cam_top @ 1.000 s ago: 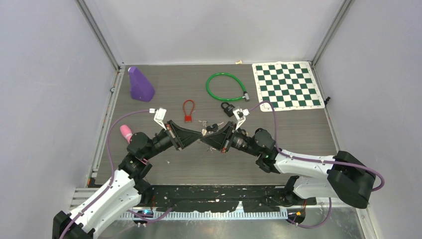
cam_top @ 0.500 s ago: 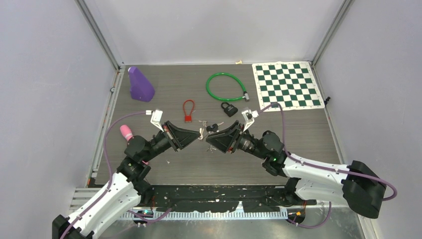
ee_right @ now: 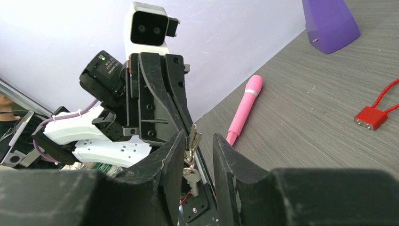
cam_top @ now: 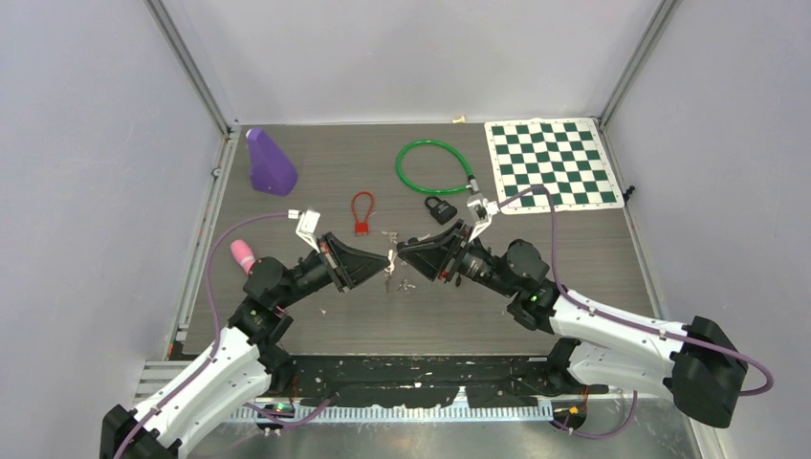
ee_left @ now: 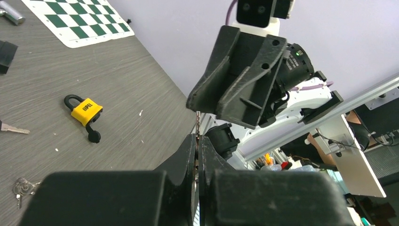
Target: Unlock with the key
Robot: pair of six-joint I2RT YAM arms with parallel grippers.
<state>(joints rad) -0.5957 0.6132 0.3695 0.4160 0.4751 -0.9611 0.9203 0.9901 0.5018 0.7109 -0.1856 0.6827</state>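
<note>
Pinched between the pressed-together fingers of the left gripper (cam_top: 384,260), a key bunch (cam_top: 389,272) is held above the table (cam_top: 316,316) near the middle of the top view, its loose keys dangling below the tips. In the left wrist view a thin key blade (ee_left: 198,120) is seen standing up out of the closed fingertips. The right gripper (cam_top: 402,251) is faced toward it from the right, its fingers (ee_right: 174,146) spread apart, and in the right wrist view the bunch is seen hanging in the gap between them; whether a finger is touched cannot be told. A yellow padlock (ee_left: 84,109) is laid flat on the table at the left of the left wrist view. A black padlock (cam_top: 440,208) is placed further up the top view, just below a green cable lock (cam_top: 435,164).
</note>
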